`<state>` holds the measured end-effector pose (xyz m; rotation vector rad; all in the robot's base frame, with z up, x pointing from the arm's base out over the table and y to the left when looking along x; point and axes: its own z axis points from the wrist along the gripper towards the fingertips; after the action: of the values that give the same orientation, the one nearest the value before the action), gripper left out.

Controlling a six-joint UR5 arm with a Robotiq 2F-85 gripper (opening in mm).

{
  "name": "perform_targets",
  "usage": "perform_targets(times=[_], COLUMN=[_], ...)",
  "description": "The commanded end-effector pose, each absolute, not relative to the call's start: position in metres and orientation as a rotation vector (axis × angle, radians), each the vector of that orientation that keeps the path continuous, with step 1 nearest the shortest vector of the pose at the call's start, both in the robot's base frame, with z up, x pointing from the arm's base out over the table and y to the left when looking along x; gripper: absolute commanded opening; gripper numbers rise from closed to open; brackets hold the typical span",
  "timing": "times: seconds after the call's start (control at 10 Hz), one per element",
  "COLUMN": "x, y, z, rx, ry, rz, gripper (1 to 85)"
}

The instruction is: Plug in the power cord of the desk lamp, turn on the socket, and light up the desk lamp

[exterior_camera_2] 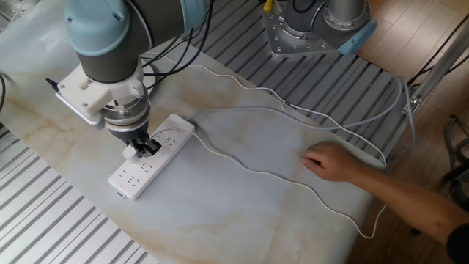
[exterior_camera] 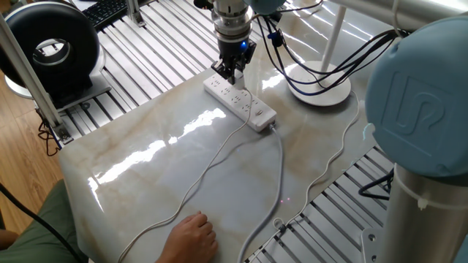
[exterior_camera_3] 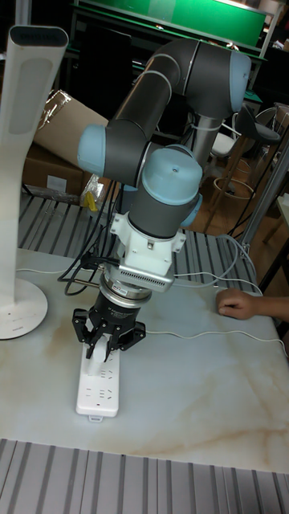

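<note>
On the left of one fixed view, a black round fan [exterior_camera: 50, 50] stands off the pale marbled surface [exterior_camera: 168, 175], on the slatted metal frame beyond its left edge. The long flat white power strip [exterior_camera: 239, 103] lies diagonally near the surface's far edge. The black two-finger pincer [exterior_camera: 232, 71] hangs straight down over the strip's far end, fingers close together around something small and white, apparently the boxy plug of the thin white power cord [exterior_camera: 212, 164]; the grip itself cannot be told for certain. That cord runs across the open middle of the surface toward a person's hand [exterior_camera: 189, 237] resting in a loose fist near the front edge. The strip's thicker white cable [exterior_camera: 280, 164] leaves its near end and curves off toward the front right edge. Right of the strip, just apart from it, sits the white desk lamp [exterior_camera: 319, 90] with its round disc base and slim pole. Between strip and hand the surface lies bare except for cords.
</note>
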<state>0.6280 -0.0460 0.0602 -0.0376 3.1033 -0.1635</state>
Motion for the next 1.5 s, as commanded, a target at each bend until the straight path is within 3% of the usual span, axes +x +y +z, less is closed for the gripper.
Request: perform_targets(times=[0.0,1.4], x=[0.6243,0.6278], y=[-0.0445,-0.0424], z=[0.059,0.0596], rx=[-0.032,-0.056], ry=[3.109,3.107], rz=[-0.14,-0.154], gripper=[1.0,1.0])
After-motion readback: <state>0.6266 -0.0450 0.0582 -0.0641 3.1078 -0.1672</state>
